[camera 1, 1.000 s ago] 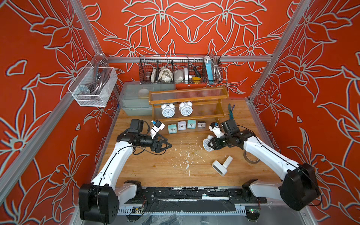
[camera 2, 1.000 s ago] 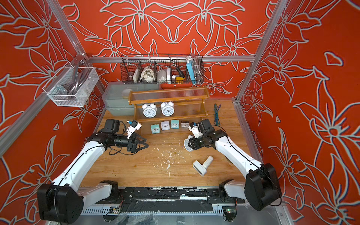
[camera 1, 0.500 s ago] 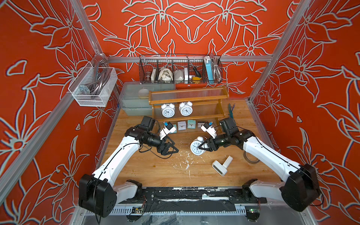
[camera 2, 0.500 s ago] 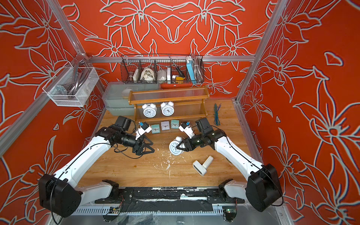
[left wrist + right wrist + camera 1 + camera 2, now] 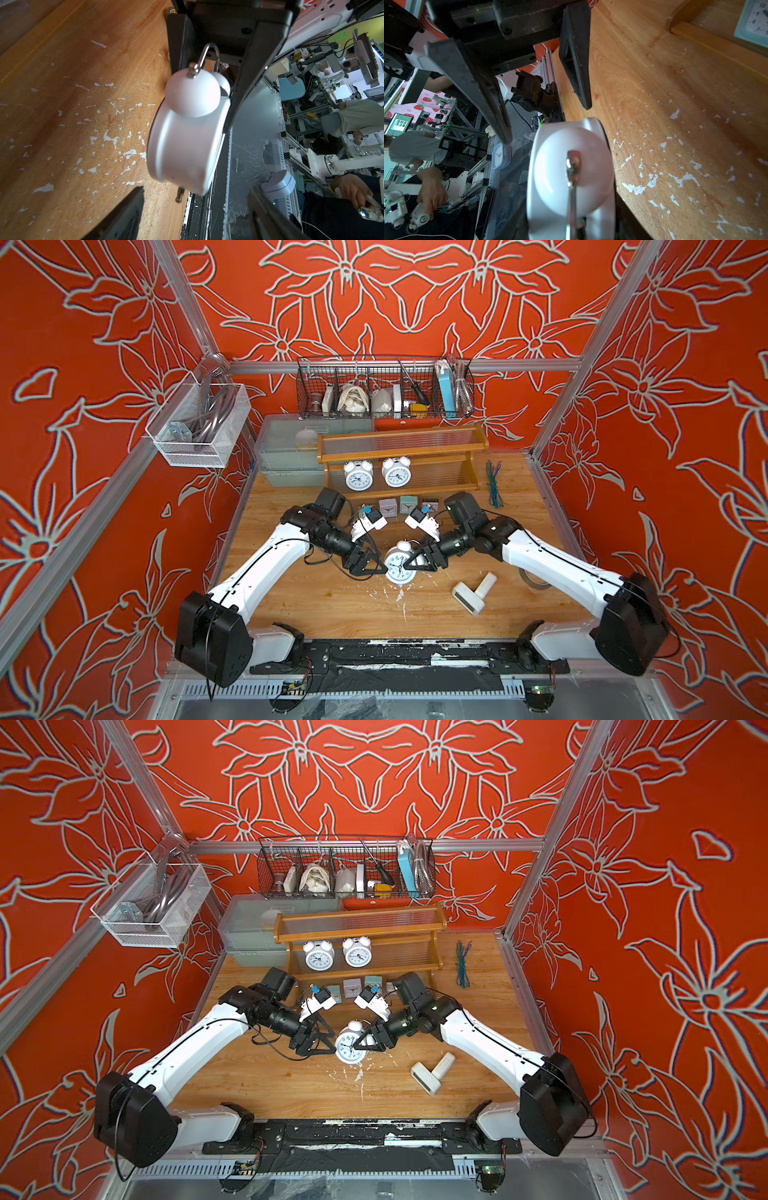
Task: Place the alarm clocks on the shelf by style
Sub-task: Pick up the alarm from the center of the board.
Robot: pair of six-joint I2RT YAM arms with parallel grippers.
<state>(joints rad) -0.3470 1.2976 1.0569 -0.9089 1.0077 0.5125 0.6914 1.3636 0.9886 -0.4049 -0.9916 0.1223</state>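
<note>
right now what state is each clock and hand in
held twin-bell clock, in right hand
right hand, shut on it
left hand, open beside it
two twin-bell clocks, upright on shelf middle tier
square clocks, upright on bottom tier
digital clocks, lying on table

Top views look down from the front — both wrist views share the clock (image 5: 187, 135) close-up.

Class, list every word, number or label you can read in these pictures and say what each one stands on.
"10", "9", "8", "7": dial of the teal square clock, right wrist view.
Dials of the two twin-bell clocks on the shelf: numerals too small to read.
Dial of the lone twin-bell clock off the shelf: too small to read.
Green sign behind the rig, left wrist view: blurred.
</note>
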